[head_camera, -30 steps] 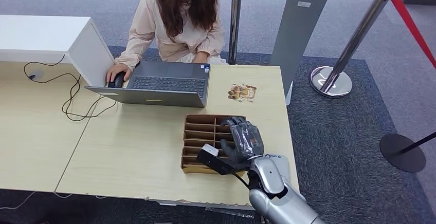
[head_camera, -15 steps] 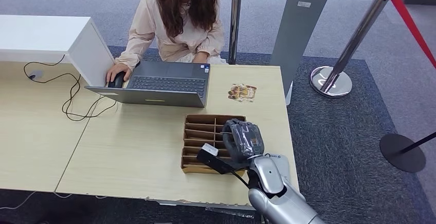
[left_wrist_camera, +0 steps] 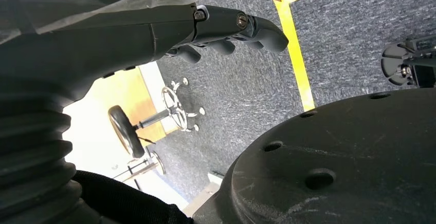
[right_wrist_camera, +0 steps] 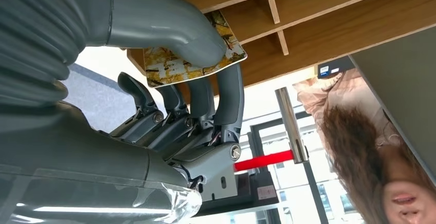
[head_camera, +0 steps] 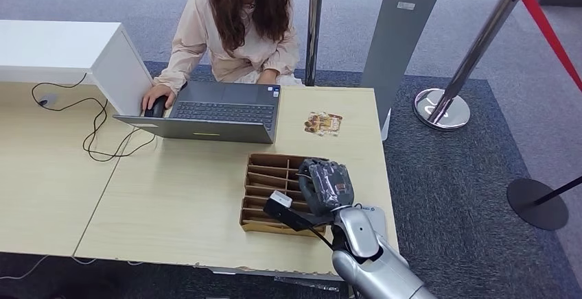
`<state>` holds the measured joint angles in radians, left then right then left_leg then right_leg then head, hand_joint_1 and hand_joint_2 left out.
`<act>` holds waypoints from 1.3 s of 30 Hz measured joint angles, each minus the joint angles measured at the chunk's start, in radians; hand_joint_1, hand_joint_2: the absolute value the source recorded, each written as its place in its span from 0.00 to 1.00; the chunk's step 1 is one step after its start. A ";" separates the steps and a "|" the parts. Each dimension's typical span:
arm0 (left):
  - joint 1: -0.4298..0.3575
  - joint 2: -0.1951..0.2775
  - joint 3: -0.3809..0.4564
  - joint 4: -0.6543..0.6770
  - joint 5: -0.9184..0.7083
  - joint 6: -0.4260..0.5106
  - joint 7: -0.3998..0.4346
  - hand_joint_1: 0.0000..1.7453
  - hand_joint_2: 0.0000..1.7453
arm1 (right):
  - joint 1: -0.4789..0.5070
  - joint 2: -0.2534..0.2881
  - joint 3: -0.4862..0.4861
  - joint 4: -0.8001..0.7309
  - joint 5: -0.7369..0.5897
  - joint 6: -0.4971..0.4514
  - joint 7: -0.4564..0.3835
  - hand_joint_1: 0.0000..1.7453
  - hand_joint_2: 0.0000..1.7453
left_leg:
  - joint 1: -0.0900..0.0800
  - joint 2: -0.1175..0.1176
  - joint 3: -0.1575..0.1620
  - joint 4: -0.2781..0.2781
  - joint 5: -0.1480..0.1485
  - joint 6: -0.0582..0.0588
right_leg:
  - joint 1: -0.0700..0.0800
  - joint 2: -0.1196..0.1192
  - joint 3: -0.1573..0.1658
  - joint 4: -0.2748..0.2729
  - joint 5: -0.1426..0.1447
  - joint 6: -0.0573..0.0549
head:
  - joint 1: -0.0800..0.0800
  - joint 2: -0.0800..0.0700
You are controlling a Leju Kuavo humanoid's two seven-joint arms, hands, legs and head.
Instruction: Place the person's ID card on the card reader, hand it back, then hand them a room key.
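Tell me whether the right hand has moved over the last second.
Yes. The right hand curled its fingers and pulled slightly back toward the robot, against the fixed cardboard organizer, now pinching a card.

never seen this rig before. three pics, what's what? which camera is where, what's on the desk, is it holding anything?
It is a humanoid robot with two silver arms ending in many-fingered hands.

The head view looks down from the robot's body onto a wooden desk. On it lie a laptop that a seated person is using, a patterned card and a slotted cardboard box. The right hand is at that box.

The right wrist view sits just behind that hand: thumb and fingers pinch a second patterned card at the box's dividers.

The left wrist view shows the left hand hanging over carpet, holding nothing, fingers partly curled.
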<state>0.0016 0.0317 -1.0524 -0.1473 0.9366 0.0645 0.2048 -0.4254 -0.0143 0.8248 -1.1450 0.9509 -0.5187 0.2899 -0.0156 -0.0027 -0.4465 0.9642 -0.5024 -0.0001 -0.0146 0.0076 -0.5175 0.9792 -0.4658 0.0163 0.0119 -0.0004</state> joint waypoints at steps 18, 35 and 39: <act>0.001 0.002 0.000 0.000 -0.002 0.000 -0.010 0.00 0.00 | -0.026 -0.009 -0.001 -0.189 0.084 0.056 0.022 0.84 1.00 | 0.000 0.000 0.000 0.000 0.000 0.000 | 0.000 0.000 0.000 0.000 0.000 0.000 | 0.000 0.000; 0.011 -0.002 0.001 0.000 0.013 0.000 -0.045 0.00 0.00 | -0.028 -0.044 -0.018 -0.468 0.114 0.025 0.037 0.84 1.00 | 0.000 0.000 0.000 0.000 0.000 0.000 | 0.000 0.001 0.000 0.000 0.000 0.000 | 0.000 0.000; 0.012 -0.003 0.001 0.000 0.013 0.000 -0.048 0.00 0.00 | -0.042 -0.055 -0.031 -0.506 0.111 0.031 0.043 0.91 1.00 | 0.000 0.000 0.000 0.000 0.000 0.000 | 0.000 0.001 0.000 0.000 0.001 0.001 | 0.000 0.000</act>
<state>0.0135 0.0286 -1.0511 -0.1473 0.9499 0.0645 0.1572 -0.4677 -0.0697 0.7940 -1.6507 1.0620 -0.4880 0.3331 -0.0158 -0.0023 -0.4465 0.9644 -0.5024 -0.0001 -0.0147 0.0083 -0.5178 0.9792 -0.4653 0.0171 0.0120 -0.0004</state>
